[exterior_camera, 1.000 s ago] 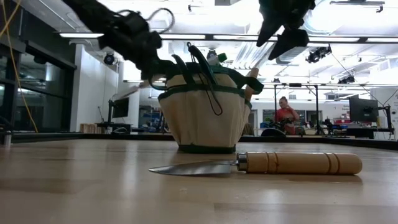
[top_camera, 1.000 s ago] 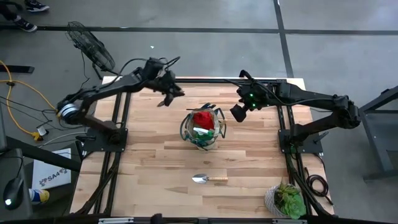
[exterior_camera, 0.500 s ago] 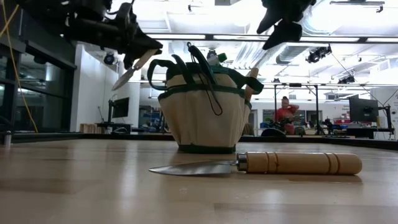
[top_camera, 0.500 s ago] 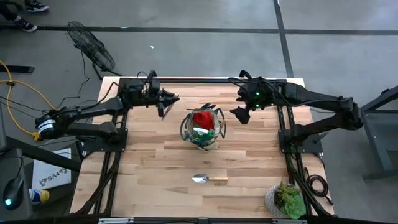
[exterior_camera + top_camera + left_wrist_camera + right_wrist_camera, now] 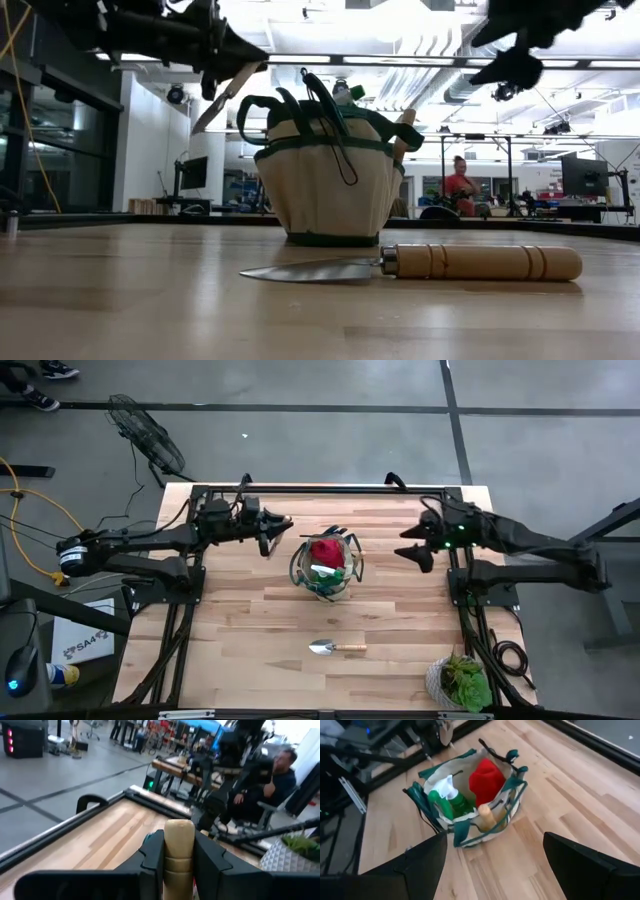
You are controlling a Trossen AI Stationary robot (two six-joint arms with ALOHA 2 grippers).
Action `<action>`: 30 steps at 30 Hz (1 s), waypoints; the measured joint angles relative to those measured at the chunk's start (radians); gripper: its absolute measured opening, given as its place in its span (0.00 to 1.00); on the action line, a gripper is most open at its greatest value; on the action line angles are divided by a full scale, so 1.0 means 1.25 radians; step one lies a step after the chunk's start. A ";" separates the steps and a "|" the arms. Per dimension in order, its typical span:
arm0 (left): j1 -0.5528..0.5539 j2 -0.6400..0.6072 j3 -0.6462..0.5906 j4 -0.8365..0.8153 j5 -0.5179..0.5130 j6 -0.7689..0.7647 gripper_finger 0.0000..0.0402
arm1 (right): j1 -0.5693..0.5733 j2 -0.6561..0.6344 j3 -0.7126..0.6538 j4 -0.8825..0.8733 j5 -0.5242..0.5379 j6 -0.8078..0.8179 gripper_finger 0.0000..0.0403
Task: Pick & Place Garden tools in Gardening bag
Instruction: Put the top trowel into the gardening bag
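The wooden surface (image 5: 240, 620) carries the gardening bag (image 5: 326, 567) near its middle, between the two claws and touching neither. The bag stands upright with a red piece (image 5: 486, 779), a green spray bottle (image 5: 447, 800) and a wooden handle (image 5: 487, 817) poking out of it; what lies deeper inside is hidden. The left claw (image 5: 270, 530) hangs in the air just beside the bag's rim, pinching a trowel (image 5: 222, 99) whose silver blade slants downward from the claw in the low view. In the left wrist view only the pale wooden handle (image 5: 179, 851) shows between the dark fingers (image 5: 152, 856), and the blade is cut off. The right claw (image 5: 414, 550) hovers well apart from the bag on the other side, its fingers (image 5: 417, 861) spread wide with nothing between them. A second trowel (image 5: 336, 647) lies flat on the surface, on the near side of the bag, well apart from both claws. A potted plant (image 5: 458, 682) sits at the surface's corner, farthest from the left claw. A person (image 5: 461, 186) sits in the room behind, too small to make out further.
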 joint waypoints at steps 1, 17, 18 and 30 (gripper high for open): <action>0.000 0.000 0.000 0.012 0.000 -0.001 0.16 | 0.000 -0.026 -0.015 0.000 0.002 0.007 0.80; 0.001 0.000 0.001 0.136 0.041 -0.024 0.16 | 0.000 -0.351 -0.175 0.034 -0.004 0.151 0.80; 0.001 0.000 0.001 0.136 0.046 -0.024 0.16 | 0.000 -0.358 -0.177 0.031 -0.011 0.179 0.80; 0.001 0.009 0.002 0.139 0.184 -0.028 0.16 | 0.000 -0.360 -0.178 0.031 -0.122 0.178 0.80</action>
